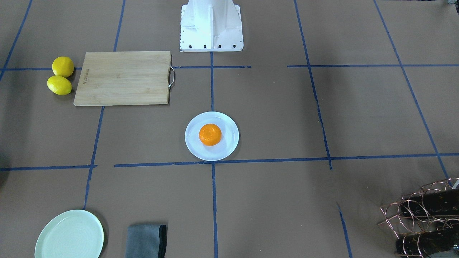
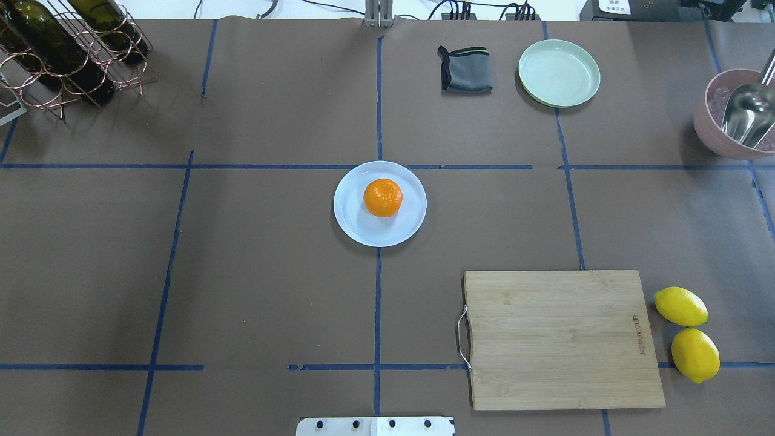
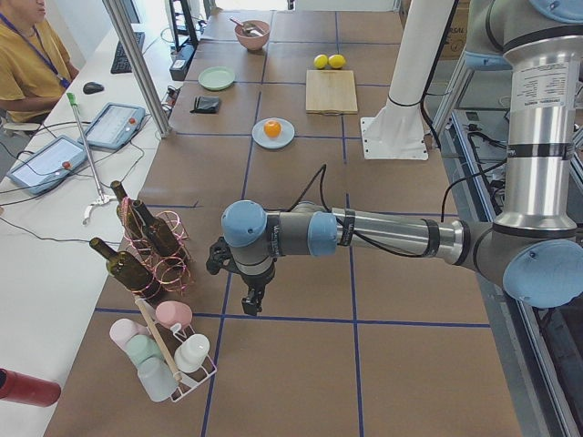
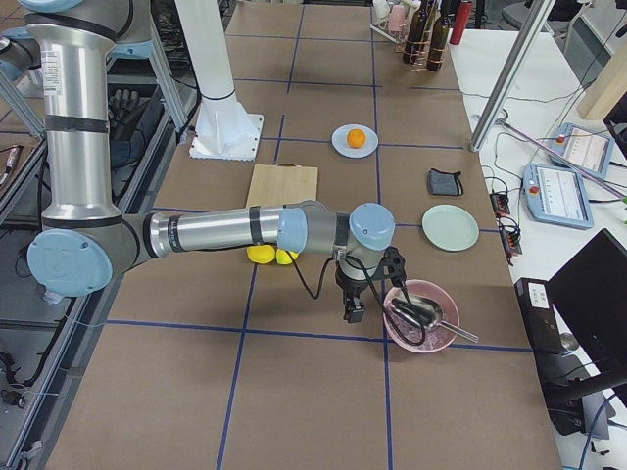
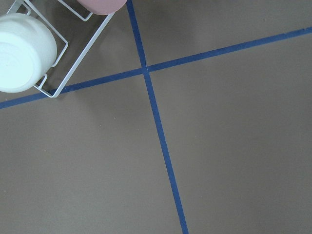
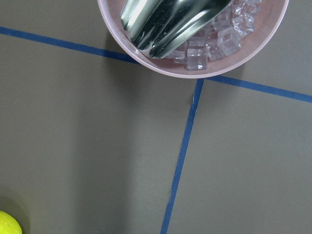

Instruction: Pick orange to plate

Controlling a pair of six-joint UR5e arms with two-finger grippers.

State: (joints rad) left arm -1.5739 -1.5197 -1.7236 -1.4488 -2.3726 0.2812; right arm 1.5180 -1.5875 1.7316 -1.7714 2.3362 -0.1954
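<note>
Left claw (image 3: 252,300) and right claw (image 4: 353,311), each over a counter (image 2: 272,272) end: released or clenched cannot be told. Dimpled glossy orange (image 2: 382,197) rests on smooth round white plate (image 2: 357,229), mid-counter; rectangular wooden board (image 2: 557,339) and two yellow lemons (image 2: 680,306) well apart.

Silver-tubed arms (image 3: 392,235), pale-blue joint caps (image 3: 244,224), black tool (image 3: 252,305), white pedestal (image 1: 211,25).

I look straight down on the brown worktop (image 5: 234,146), where two blue tape lines (image 5: 145,69) cross. In my upper left corner a white wire rack (image 5: 82,58) holds a white cup (image 5: 24,51) and a pink cup (image 5: 102,5) (only its edge shows).
</note>
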